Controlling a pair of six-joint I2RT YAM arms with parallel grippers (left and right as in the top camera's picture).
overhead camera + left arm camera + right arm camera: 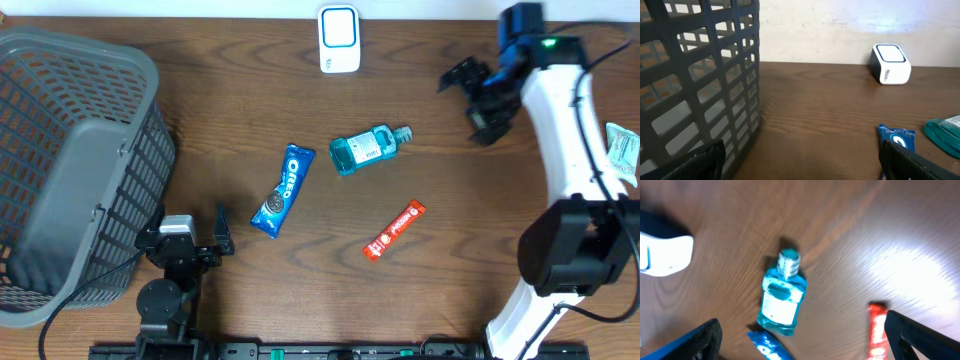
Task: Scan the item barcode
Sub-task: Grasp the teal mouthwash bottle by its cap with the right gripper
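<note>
A white barcode scanner [339, 39] stands at the table's far edge, and also shows in the left wrist view [890, 64] and the right wrist view [662, 255]. Mid-table lie a blue mouthwash bottle [368, 148] [781, 297], a blue Oreo pack [283, 189] [897, 137] and a red snack bar [394, 230] [876, 330]. My right gripper [470, 98] [805, 340] hovers open to the right of the bottle, holding nothing. My left gripper [186, 228] [801, 165] rests open near the front left, beside the basket, with bare wood between its fingers.
A large grey mesh basket [70, 170] [695, 75] fills the left side, close against my left gripper. A small green-and-white packet [623, 152] lies at the right edge, behind the right arm.
</note>
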